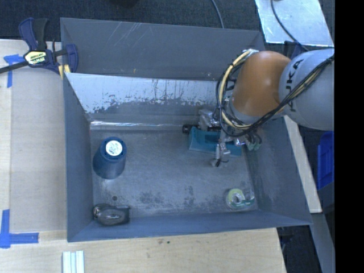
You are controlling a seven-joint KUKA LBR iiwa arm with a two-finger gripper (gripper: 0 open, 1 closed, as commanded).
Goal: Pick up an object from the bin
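Light: even, from above.
Glare: grey metal bin's (142, 92) far wall pale beyond the gripper (219, 157).
Shadow: soft, under gripper.

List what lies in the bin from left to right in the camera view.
Dark blue cylindrical cup with white top → teal boxy block → pale greenish ring-shaped roll. The dark grey oval lump lies straight below the cup, so it is left out.

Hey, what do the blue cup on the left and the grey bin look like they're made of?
Blue cup: probably plastic, going by its even dark blue colour and dull sheen. Its white round end may be a label, but that is hard to tell. Grey bin: sheet metal with a matte finish, going by its flat folded walls and the pale scratches and scuffs on the back wall and floor.
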